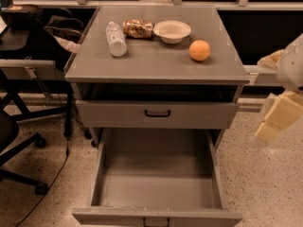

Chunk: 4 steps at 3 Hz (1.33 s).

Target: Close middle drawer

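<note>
The grey cabinet (156,63) stands in the middle of the camera view. The middle drawer (156,174) is pulled far out toward me; it is a deep, empty tray, and its flat front (189,217) with a small black handle (156,222) sits at the bottom edge of the view. Above it the uppermost drawer (199,115) stands slightly out, with a black handle (157,113). My gripper (277,119), cream-coloured, hangs at the right edge, to the right of the cabinet, about level with the uppermost drawer and apart from both drawers.
On the cabinet top lie a clear water bottle (115,38), a brown can on its side (138,28), a white bowl (172,31) and an orange (199,50). A black office chair (14,141) and a desk (28,65) stand at the left. A cable (57,174) runs over the speckled floor.
</note>
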Tool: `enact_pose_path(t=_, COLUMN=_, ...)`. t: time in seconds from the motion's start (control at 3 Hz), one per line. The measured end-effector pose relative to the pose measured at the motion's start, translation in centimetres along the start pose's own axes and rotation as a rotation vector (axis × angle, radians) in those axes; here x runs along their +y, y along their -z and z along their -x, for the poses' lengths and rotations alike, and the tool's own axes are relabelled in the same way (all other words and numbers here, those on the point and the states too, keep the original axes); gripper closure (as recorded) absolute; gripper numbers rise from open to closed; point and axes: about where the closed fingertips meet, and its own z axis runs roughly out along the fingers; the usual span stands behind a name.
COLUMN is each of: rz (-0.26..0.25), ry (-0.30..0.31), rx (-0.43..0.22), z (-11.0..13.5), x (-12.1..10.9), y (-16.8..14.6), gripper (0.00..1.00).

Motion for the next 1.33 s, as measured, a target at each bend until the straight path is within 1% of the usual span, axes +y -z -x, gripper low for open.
enact_pose_path(t=0.33, rz=0.017, ry=-0.062, rx=-0.101, z=-1.0, x=1.4, y=-2.6, gripper=0.0)
enact_pose_path(t=0.67, rz=0.031, ry=-0.137, rx=-0.177, z=-1.8, x=3.0, y=-5.6, gripper=0.0)
enact_pose_path(t=1.0, rz=0.082, ry=-0.175, rx=-0.223, z=-2.3, x=4.7, y=-8.8, gripper=0.0)
enact_pose_path(t=1.33, rz=0.135, ry=-0.198, rx=-0.247, z=-3.3, x=6.8, y=-13.0, gripper=0.0)
